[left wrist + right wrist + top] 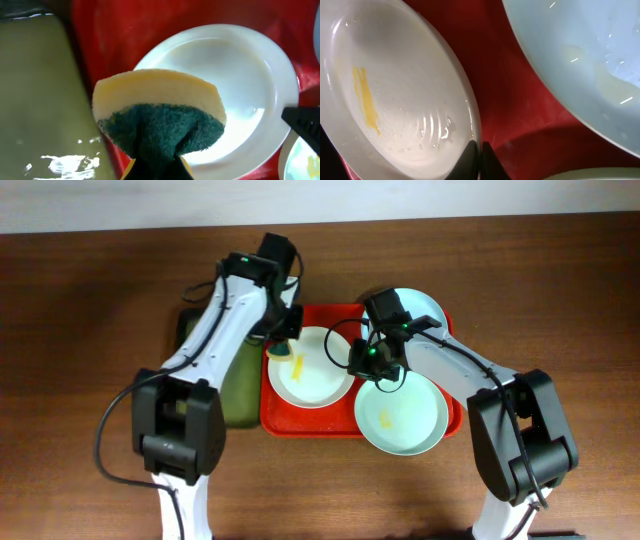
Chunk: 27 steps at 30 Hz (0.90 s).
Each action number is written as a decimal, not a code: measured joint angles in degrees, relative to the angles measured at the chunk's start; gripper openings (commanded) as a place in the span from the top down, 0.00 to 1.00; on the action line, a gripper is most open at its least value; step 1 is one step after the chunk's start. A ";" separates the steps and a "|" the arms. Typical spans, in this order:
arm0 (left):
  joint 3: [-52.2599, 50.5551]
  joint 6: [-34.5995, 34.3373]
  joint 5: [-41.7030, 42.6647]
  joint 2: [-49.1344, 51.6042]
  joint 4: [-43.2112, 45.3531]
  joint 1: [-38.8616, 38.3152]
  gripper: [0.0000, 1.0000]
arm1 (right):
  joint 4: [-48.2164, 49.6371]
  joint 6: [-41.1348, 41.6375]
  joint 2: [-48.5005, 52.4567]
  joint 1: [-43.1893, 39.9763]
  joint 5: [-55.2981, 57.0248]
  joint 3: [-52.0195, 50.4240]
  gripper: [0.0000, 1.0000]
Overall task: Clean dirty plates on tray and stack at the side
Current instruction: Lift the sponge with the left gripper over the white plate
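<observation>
The white plate (312, 370) lies on the left half of the red tray (310, 425), with a yellow smear (364, 97) inside. My left gripper (283, 345) is shut on a yellow and green sponge (160, 112) held just over the plate's left rim (225, 75). My right gripper (362, 362) is shut on the white plate's right rim (479, 147). The pale green plate (402, 418) with a yellow smear sits front right. The pale blue plate (425, 308) sits back right, partly hidden by my right arm; it also shows in the right wrist view (580, 55).
A smaller dark green tray (238, 385) lies left of the red tray, under my left arm, and fills the left of the left wrist view (35, 100). Brown wooden table (80, 330) surrounds both trays.
</observation>
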 measured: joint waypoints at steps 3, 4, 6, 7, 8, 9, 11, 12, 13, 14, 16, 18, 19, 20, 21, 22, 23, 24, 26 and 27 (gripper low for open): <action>0.00 -1.07 0.00 3.96 1.57 -0.90 1.00 | 0.00 -0.09 0.00 0.00 0.00 0.00 0.96; 0.00 -1.07 0.00 4.24 2.03 -0.90 1.00 | 0.00 -0.02 0.00 0.00 0.00 0.00 0.96; 0.00 -1.07 0.00 4.24 2.40 -1.07 1.00 | 0.00 -0.09 0.00 0.00 0.00 0.00 0.96; 0.00 -1.07 0.02 4.24 2.40 -1.16 1.00 | 0.00 -0.09 0.00 0.00 0.00 0.00 0.96; 0.00 -1.07 0.02 4.24 2.62 -1.18 1.00 | -0.02 -0.13 0.00 0.00 0.00 0.00 0.96; -0.17 -1.09 0.02 4.24 3.08 -1.18 1.00 | -0.04 -0.09 0.00 0.00 0.00 0.00 0.96; -1.84 -1.09 0.00 4.26 4.68 -1.18 1.00 | -0.07 -0.07 0.00 0.00 0.00 0.00 0.96; -2.67 -1.11 0.00 4.26 5.18 -1.18 1.00 | -0.09 -0.09 0.00 0.00 0.00 0.00 0.96; -4.28 -1.25 0.00 4.26 6.75 -1.22 1.00 | -0.15 -0.09 0.00 0.00 0.00 0.00 0.96; -5.40 -1.25 0.00 4.28 7.89 -1.40 1.00 | -0.22 -0.13 0.00 0.00 0.00 0.00 0.96; -7.91 -1.27 -0.02 4.28 11.19 -1.90 1.00 | -0.20 -0.11 0.00 0.00 0.02 0.00 0.96; -10.97 -1.29 -1.81 4.28 14.21 -2.84 1.00 | -0.22 -0.98 0.07 0.00 0.02 0.00 0.96; -11.52 -1.29 -2.47 4.22 15.06 -3.17 1.00 | -0.20 -1.53 0.15 0.00 0.02 0.00 0.96; -12.55 -1.31 -3.30 3.80 16.35 -3.56 1.00 | -0.17 -1.81 0.33 0.00 0.04 0.00 0.96; -13.51 -1.33 -4.02 3.30 17.49 -3.93 1.00 | -0.17 -1.97 0.33 0.00 0.04 -0.02 0.96; -14.84 -1.44 -5.29 2.67 18.95 -4.46 1.00 | -0.17 -2.01 0.33 0.00 0.07 -0.02 0.96; -15.74 -1.46 -6.43 2.19 19.80 -5.03 1.00 | -0.20 -2.03 0.33 0.00 0.07 -0.04 0.96; -16.00 -1.46 -7.15 1.99 19.91 -5.38 1.00 | -0.22 -2.05 0.33 0.00 0.07 -0.04 0.96; -15.43 -1.40 -5.05 1.99 17.79 -5.38 1.00 | -0.48 -2.01 0.33 -0.02 0.26 -0.09 0.96; -14.97 -0.26 0.70 2.01 15.78 -5.35 1.00 | -0.48 -2.14 0.33 -0.02 0.31 -0.09 0.96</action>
